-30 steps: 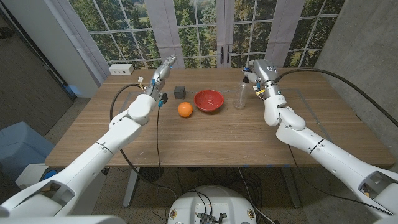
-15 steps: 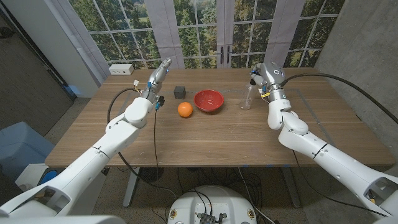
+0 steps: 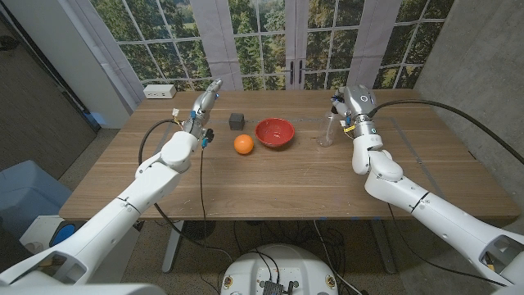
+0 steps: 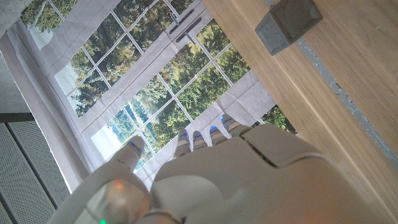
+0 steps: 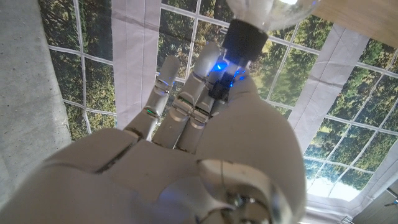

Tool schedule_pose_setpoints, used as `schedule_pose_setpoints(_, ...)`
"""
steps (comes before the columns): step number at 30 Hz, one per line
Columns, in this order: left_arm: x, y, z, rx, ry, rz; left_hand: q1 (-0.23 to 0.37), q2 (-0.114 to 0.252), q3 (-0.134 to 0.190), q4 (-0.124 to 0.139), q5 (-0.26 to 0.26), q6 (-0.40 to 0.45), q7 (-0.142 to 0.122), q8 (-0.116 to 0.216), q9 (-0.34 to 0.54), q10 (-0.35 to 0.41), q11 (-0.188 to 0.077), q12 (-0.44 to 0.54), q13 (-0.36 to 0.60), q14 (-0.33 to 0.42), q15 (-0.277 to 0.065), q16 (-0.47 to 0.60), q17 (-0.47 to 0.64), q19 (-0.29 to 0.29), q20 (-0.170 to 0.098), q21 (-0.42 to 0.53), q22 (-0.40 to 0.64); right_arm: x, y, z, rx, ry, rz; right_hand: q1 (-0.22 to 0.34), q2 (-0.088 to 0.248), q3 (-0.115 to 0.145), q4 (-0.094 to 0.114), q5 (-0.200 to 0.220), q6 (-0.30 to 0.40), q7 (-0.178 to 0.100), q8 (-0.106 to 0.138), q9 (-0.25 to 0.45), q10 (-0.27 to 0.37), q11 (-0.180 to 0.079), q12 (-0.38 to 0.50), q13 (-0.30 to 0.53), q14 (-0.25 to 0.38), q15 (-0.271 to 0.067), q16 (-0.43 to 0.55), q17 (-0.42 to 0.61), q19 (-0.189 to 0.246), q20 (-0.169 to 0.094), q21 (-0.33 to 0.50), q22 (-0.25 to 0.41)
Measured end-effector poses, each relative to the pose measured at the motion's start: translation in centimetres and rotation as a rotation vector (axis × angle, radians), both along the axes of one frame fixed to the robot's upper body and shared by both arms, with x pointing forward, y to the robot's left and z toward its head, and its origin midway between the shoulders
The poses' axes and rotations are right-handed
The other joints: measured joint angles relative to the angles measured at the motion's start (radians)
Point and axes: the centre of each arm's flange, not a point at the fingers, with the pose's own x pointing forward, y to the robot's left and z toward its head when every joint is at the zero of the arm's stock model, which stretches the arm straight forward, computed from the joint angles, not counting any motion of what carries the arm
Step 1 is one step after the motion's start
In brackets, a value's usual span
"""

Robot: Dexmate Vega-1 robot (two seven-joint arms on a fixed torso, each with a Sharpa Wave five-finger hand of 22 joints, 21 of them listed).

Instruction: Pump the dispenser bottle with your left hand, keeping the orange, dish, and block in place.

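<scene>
Bottle: the bottle (image 3: pixel 327 131) stands on the counter (image 3: pixel 278 176), right of the dish (image 3: pixel 274 132), touching or just beside the right hand (image 3: pixel 344 105); its pump (image 5: pixel 244 38) sits at those fingertips.
Risk: the task wants the left hand (image 3: pixel 205 102), which hangs far off beyond the block (image 3: pixel 237 120) and orange (image 3: pixel 243 144); reaching across could sweep them or the dish. The right hand could tip the bottle.
Hands: left fingers straight, holding nothing; whether the right grips the bottle, I cannot tell.
Change: the right hand has slid rightward and the bottle with it; the left barely moved.
</scene>
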Motion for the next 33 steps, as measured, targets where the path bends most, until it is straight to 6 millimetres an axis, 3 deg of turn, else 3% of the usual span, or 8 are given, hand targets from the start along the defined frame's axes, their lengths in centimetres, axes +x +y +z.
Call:
schedule_pose_setpoints(7,-0.5,0.2,-0.3,-0.001,-0.006,0.000,0.000,0.000,0.000,0.000,0.000,0.005,0.005,0.000,0.000,0.005,0.005,0.000,0.000,0.000,0.000,0.000,0.000,0.000,0.000,0.000,0.000,0.0,-0.3,0.1,0.022,0.051,-0.039,-0.183,-0.072,-0.053,0.053,-0.002,-0.247,-0.008,-0.155,-0.028,-0.274,0.032,-0.018,-0.061,-0.222,0.088,-0.077,-0.093,-0.002,0.001,-0.079,0.000)
schedule_pose_setpoints(10,-0.7,0.2,-0.3,-0.002,-0.009,0.000,0.003,-0.003,0.000,0.000,0.000,0.005,0.005,0.000,0.000,0.005,0.005,0.000,0.000,0.000,0.000,0.000,0.000,0.000,0.000,0.000,0.000,-0.3,-0.2,0.5,0.034,0.065,-0.030,-0.283,-0.101,-0.091,0.091,0.019,-0.374,0.013,-0.227,-0.030,-0.391,0.068,-0.018,-0.084,-0.328,0.120,-0.077,-0.150,-0.028,0.002,-0.117,0.000)
schedule_pose_setpoints(13,-0.7,0.2,-0.2,-0.003,-0.011,0.000,0.008,0.000,0.000,0.000,0.000,0.005,0.005,0.000,0.000,0.005,0.005,0.000,0.000,0.000,0.000,0.000,0.000,0.000,0.000,0.000,0.000,-1.0,-0.1,1.3,0.038,0.046,-0.020,-0.372,-0.134,-0.132,0.120,0.044,-0.498,0.048,-0.274,-0.028,-0.514,0.100,-0.018,-0.105,-0.460,0.149,-0.077,-0.196,-0.072,0.014,-0.166,0.000)
schedule_pose_setpoints(17,-1.0,0.3,-0.4,-0.004,-0.015,-0.001,0.008,0.000,0.000,0.000,0.000,0.005,0.005,0.000,0.000,0.005,0.005,0.000,0.000,0.000,0.000,0.000,0.000,0.000,0.000,0.000,0.000,-0.3,-1.0,1.1,0.109,0.203,-0.006,-0.447,-0.188,-0.186,0.140,0.078,-0.655,0.101,-0.292,-0.028,-0.682,0.148,-0.018,-0.133,-0.635,0.168,-0.078,-0.239,-0.150,0.063,-0.242,0.000)
schedule_pose_setpoints(21,-1.2,0.3,-0.4,-0.004,-0.020,-0.001,0.008,0.000,0.000,0.000,0.000,0.005,0.005,0.000,0.000,0.005,0.005,0.000,0.000,0.000,0.000,0.000,0.000,0.000,0.000,0.000,0.000,-0.1,-1.8,1.3,0.164,0.311,0.040,-0.514,-0.220,-0.234,0.164,0.104,-0.752,0.118,-0.292,-0.029,-0.797,0.177,-0.018,-0.158,-0.765,0.178,-0.081,-0.274,-0.226,0.111,-0.317,0.000)
schedule_pose_setpoints(23,-1.3,0.3,-0.3,-0.003,-0.023,-0.002,0.008,0.000,0.003,-0.003,0.000,0.005,0.005,0.000,0.000,0.005,0.005,0.000,0.000,0.000,0.000,0.000,0.000,0.000,0.000,0.000,0.000,0.0,-2.1,1.2,0.182,0.351,0.067,-0.523,-0.231,-0.254,0.167,0.113,-0.782,0.115,-0.292,-0.030,-0.831,0.182,-0.018,-0.168,-0.810,0.187,-0.081,-0.290,-0.257,0.116,-0.346,-0.005)
schedule_pose_setpoints(30,-1.5,0.4,-0.2,-0.002,-0.032,-0.004,0.008,0.000,0.004,-0.003,0.000,0.005,0.005,0.000,0.000,0.005,0.005,0.000,0.000,0.000,0.000,0.000,0.000,0.000,0.000,0.000,0.000,-0.4,-1.9,1.7,0.177,0.440,0.112,-0.538,-0.283,-0.318,0.157,0.138,-0.905,0.104,-0.292,-0.035,-0.947,0.175,-0.018,-0.200,-0.962,0.201,-0.085,-0.343,-0.348,0.083,-0.444,-0.005)
schedule_pose_setpoints(33,-1.6,0.5,-0.2,-0.002,-0.037,-0.006,0.008,0.000,0.004,-0.003,0.000,0.005,0.005,0.000,0.000,0.005,0.005,0.000,0.000,0.000,0.000,0.000,0.000,0.000,0.000,0.000,0.000,-0.4,-1.7,1.7,0.174,0.488,0.120,-0.536,-0.299,-0.342,0.150,0.144,-0.963,0.102,-0.296,-0.039,-1.005,0.175,-0.018,-0.214,-1.040,0.213,-0.085,-0.365,-0.393,0.090,-0.490,-0.005)
